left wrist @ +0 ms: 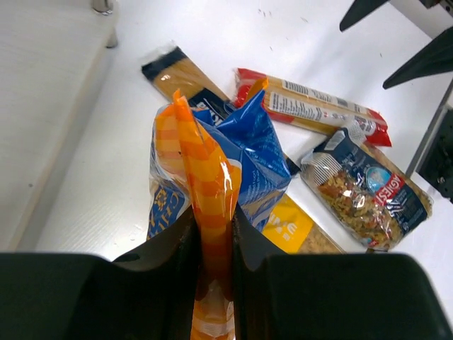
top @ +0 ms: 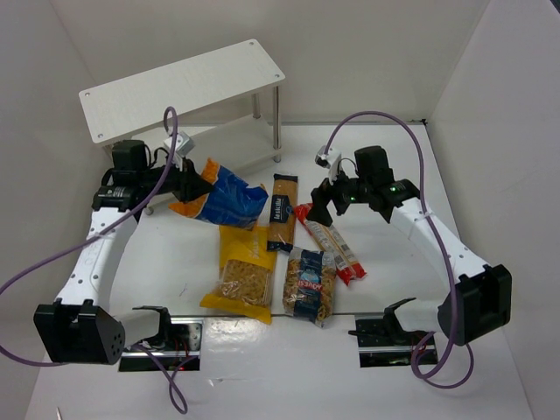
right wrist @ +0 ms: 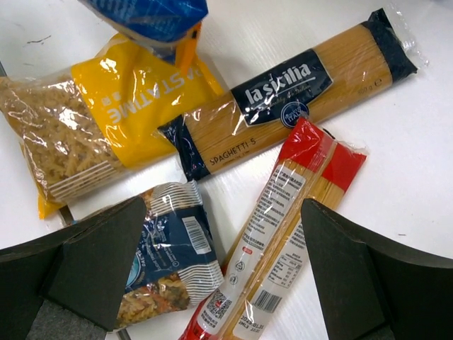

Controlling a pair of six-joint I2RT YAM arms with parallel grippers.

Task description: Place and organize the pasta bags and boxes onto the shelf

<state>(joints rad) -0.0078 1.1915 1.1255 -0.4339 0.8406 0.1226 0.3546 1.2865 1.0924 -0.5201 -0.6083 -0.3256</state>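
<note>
Left claw (left wrist: pixel 212 244) is clamped on the orange end of the blue bag (left wrist: pixel 248 152). Right claw (right wrist: pixel 219 241), at three o'clock from it, stands apart over the red pack (right wrist: pixel 297 177).

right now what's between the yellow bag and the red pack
Top view: the navy-tan spaghetti pack farther back and the clear blue-labelled bag nearer the front, both lying between the yellow bag and the red pack.
</note>
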